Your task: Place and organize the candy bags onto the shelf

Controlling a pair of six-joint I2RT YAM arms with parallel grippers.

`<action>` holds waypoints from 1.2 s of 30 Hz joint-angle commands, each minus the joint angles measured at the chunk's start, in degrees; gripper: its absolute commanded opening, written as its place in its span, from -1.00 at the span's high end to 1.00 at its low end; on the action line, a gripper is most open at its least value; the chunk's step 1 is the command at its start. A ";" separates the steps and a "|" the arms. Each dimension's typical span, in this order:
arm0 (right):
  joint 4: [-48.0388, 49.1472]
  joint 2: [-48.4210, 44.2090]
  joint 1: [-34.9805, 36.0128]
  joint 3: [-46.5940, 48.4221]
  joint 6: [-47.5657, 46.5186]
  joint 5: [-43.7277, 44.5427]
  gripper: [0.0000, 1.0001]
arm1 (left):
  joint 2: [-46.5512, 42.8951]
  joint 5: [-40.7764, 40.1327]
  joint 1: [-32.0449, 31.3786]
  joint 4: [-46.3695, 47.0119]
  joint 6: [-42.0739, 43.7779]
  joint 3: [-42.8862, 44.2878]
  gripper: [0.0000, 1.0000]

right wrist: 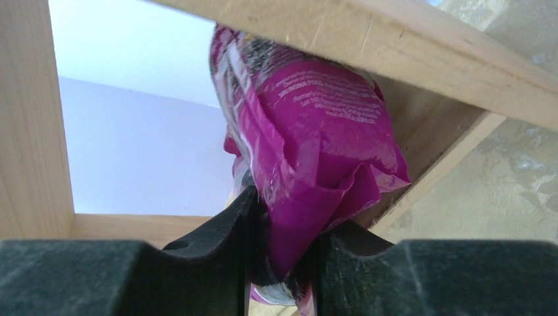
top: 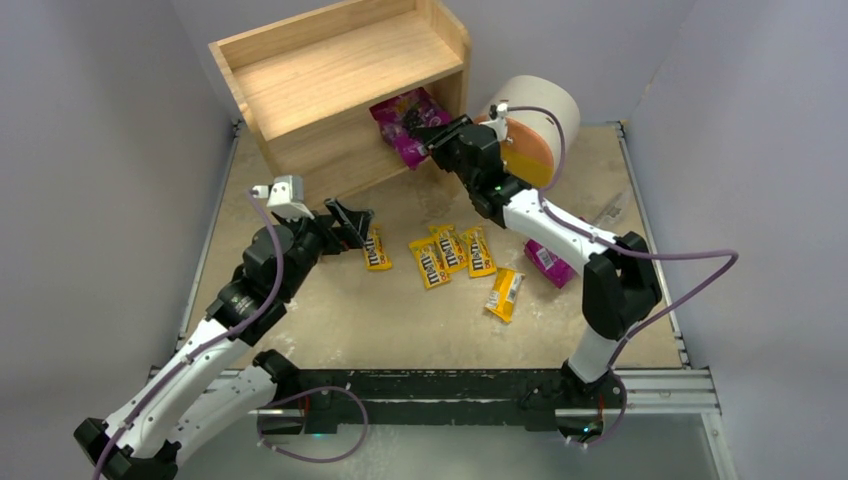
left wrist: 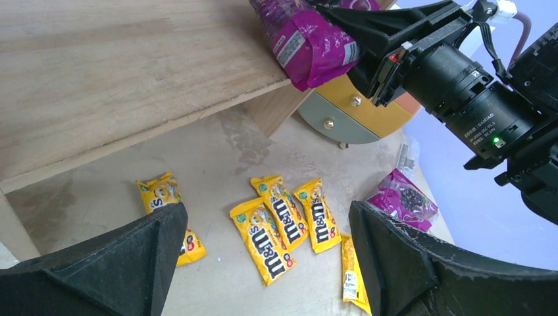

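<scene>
Right gripper [top: 420,129] clamping one magenta bag [top: 398,112], another loose, five yellow packets [top: 430,263]

The top view looks down from high above and behind the near edge, facing the far edge, and takes in the whole table [top: 330,320] from a distance. The left wrist view sits high over the left half, well above the surface, facing the far right corner across the yellow packets [left wrist: 283,210] to the shelf [left wrist: 131,72]. The right wrist view, by the far edge, is tight against the magenta bag [right wrist: 316,131], looking into the shelf. All three share that bag; the top and left wrist views share the packets.
</scene>
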 commanded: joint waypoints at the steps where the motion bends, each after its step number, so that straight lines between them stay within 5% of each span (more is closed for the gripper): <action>1: 3.15 -0.35 -1.18 4.08 1.60 1.79 0.23 | -0.18 -0.42 0.21 0.64 -0.32 -0.28 -1.00; 15: -2.34 -5.72 -2.20 1.56 -5.55 1.80 -0.59 | 0.16 -0.44 0.26 0.55 -0.32 -0.31 -1.00; 25: -3.93 -14.46 -2.20 -4.11 -22.84 -0.49 -0.59 | 1.13 -0.01 0.19 0.51 -0.31 -0.33 -1.00; 29: 0.10 -13.78 -2.20 -2.39 -40.58 -10.29 -0.57 | 1.28 0.17 0.20 0.26 -0.16 -0.15 -1.00; 36: 0.95 -9.74 -2.20 1.17 -64.50 -13.61 -0.58 | 0.82 -0.63 0.20 -0.22 -0.22 -0.31 -1.00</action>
